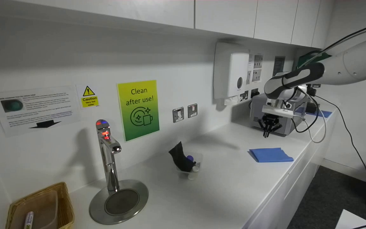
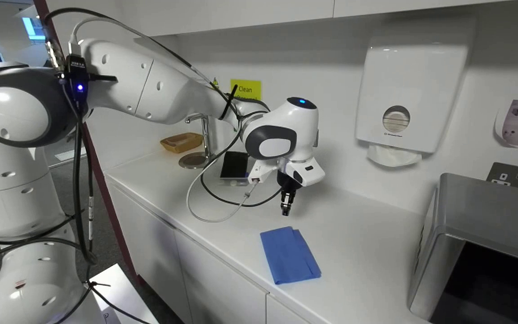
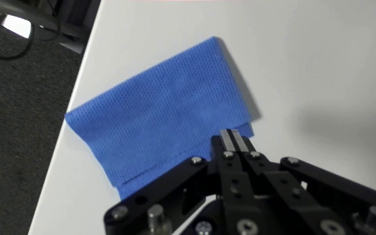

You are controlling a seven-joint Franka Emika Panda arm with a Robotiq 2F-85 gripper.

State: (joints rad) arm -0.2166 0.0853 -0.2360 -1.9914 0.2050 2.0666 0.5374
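My gripper shows in an exterior view [image 1: 266,135], in another exterior view [image 2: 285,210] and in the wrist view [image 3: 230,132]. Its two fingers are together with nothing seen between them. It points down and hangs above the white counter. A folded blue cloth is nearest to it; the cloth lies flat in both exterior views [image 1: 271,155] [image 2: 289,255] and fills the middle of the wrist view [image 3: 162,111]. In the wrist view the fingertips overlap the cloth's edge near one corner. They appear apart from it. The gripper hides part of the cloth's lower edge there.
A clear tub [image 1: 199,158] holds a black item [image 1: 180,157] and small things. Beyond are a chrome tap [image 1: 108,156], its round drain plate [image 1: 143,194] and a wicker basket [image 1: 66,203]. A grey microwave [image 2: 488,202] and a wall towel dispenser [image 2: 414,85] flank the counter.
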